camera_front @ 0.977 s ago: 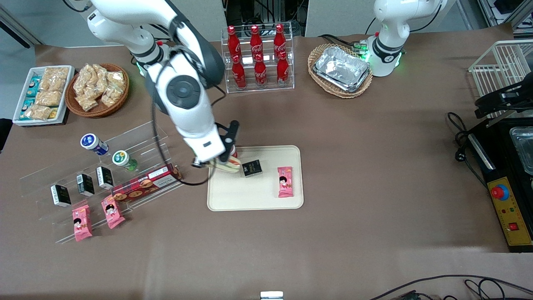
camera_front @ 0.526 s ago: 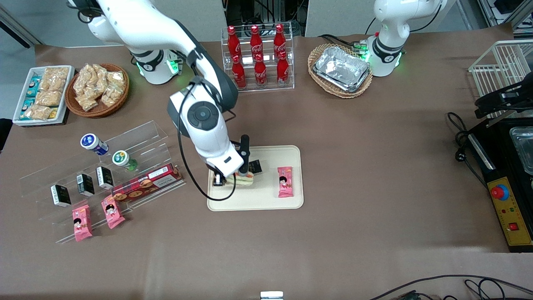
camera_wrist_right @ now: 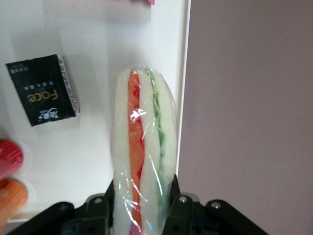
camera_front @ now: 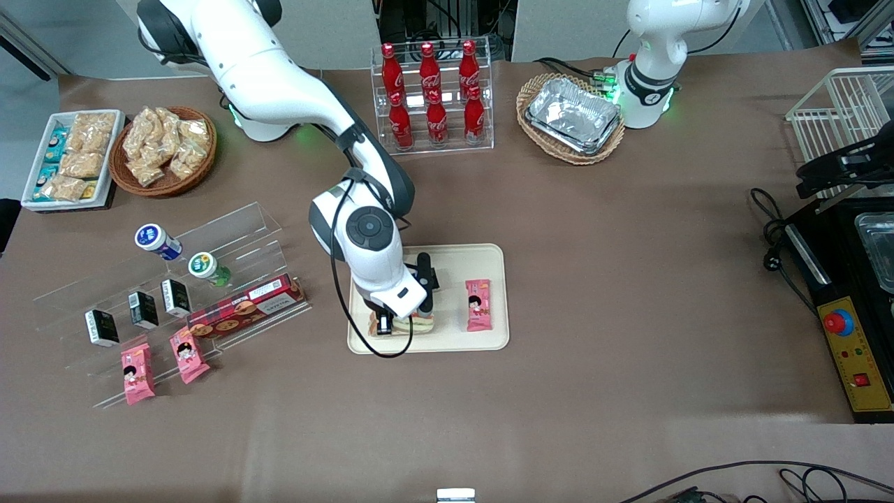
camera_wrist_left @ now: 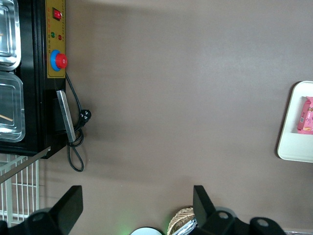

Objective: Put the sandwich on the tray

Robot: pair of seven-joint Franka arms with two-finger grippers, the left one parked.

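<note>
The sandwich (camera_wrist_right: 143,147), a plastic-wrapped wedge of white bread with red-orange and green layers, is clamped between the two fingers of my right gripper (camera_wrist_right: 142,193). In the front view the sandwich (camera_front: 413,323) shows under the gripper (camera_front: 405,320), low over the cream-beige tray (camera_front: 454,339), near the tray's rim closest to the front camera. The wrist view shows the sandwich along the tray's edge (camera_wrist_right: 184,73), with brown table beside it. Whether it touches the tray I cannot tell.
On the tray lie a black packet (camera_wrist_right: 43,90) and a pink snack packet (camera_front: 478,304). An acrylic rack (camera_front: 174,293) with packets and small jars stands toward the working arm's end. A bottle rack (camera_front: 433,94), wicker baskets (camera_front: 569,115) and a white snack tray (camera_front: 70,157) are farther off.
The gripper has carried the sandwich over the tray toward the front camera and lower, from beside the black packet to the tray's near rim.
</note>
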